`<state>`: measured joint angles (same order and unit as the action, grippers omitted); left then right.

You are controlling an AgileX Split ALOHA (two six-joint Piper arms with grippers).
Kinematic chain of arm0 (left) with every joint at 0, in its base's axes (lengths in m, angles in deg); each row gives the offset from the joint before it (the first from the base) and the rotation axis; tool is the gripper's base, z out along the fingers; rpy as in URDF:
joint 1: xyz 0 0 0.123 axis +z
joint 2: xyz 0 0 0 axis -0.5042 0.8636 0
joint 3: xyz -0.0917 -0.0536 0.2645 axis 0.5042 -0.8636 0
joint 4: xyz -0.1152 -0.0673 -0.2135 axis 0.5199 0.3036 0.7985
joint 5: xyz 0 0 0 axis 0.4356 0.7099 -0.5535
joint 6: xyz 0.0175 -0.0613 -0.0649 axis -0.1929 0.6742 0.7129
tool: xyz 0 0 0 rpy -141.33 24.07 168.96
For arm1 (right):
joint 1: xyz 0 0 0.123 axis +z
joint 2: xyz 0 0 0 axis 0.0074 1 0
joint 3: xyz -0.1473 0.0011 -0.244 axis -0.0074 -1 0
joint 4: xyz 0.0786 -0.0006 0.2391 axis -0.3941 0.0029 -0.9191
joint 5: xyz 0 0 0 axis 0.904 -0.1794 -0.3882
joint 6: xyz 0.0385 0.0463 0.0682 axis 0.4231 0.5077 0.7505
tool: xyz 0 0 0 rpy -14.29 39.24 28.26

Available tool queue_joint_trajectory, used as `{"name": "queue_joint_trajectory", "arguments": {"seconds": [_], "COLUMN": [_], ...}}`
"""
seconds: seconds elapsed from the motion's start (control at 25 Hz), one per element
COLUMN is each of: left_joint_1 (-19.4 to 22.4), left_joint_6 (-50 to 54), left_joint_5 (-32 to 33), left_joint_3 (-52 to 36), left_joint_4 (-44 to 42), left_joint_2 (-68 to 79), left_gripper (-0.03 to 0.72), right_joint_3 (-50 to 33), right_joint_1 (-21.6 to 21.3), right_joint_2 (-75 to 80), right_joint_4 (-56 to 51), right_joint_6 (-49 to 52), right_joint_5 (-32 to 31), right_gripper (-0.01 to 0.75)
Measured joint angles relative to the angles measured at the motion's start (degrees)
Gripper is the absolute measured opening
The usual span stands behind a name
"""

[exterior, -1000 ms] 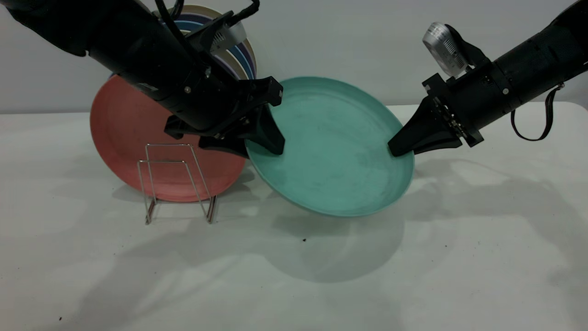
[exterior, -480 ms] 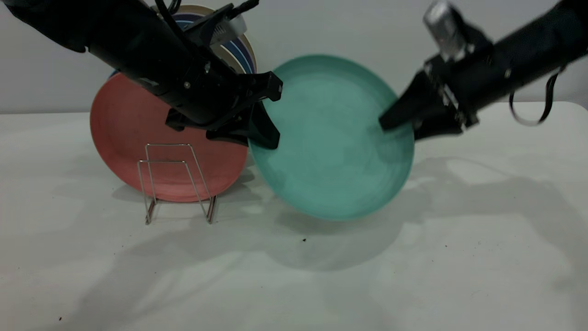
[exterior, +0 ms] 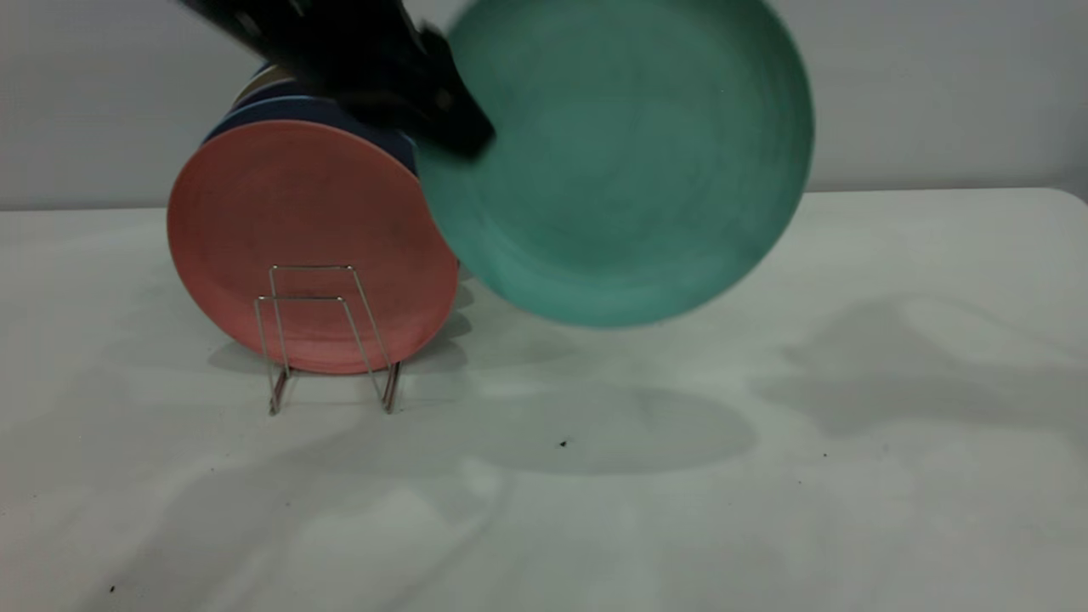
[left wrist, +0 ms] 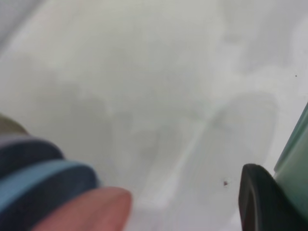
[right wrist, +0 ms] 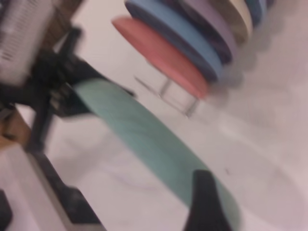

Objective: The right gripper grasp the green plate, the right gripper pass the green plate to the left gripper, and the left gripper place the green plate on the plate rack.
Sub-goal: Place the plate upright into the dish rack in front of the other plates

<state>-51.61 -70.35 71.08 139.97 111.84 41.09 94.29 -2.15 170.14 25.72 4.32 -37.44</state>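
One rim pinch is all my left gripper (exterior: 463,136) has on the green plate (exterior: 616,161); it looks stiff, light, slick, so I keep clamping the edge.

I cannot tell the right gripper's (right wrist: 204,202) state.

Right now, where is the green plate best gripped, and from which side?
At its rim, fingers pinching front and back faces. The green plate hangs nearly upright in the air, face toward the exterior camera, so only its thin edge offers a pinch. The left gripper already clamps the edge nearest the plate rack; the opposite edge is free.
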Motion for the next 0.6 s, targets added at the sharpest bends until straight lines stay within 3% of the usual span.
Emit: {"name": "queue_joint_trajectory", "arguments": {"seconds": [0.2,0.48,0.6], "left_joint_1": [2.93,4.01,7.72], "left_joint_6": [-0.64,-4.29,-4.52], "left_joint_5": [2.02,5.26,5.75], "left_joint_3": [0.00,-0.11,-0.11], "left_joint_4": [-0.98,-4.95,-9.40], "left_joint_2": [-6.67,-7.83,-9.43], "left_gripper": [0.072,0.072,0.072], "right_joint_3": [-0.31,-0.52,-0.59], "right_joint_1": [0.31,0.31,0.35], "right_joint_2": [-8.83,-11.06,-13.28], "right_joint_4": [7.99,10.91,16.11], "right_joint_6": [6.98,11.81,15.20], "right_joint_5": [-1.29,-1.52,-1.52], "right_gripper": [0.455,0.449,0.447]}}
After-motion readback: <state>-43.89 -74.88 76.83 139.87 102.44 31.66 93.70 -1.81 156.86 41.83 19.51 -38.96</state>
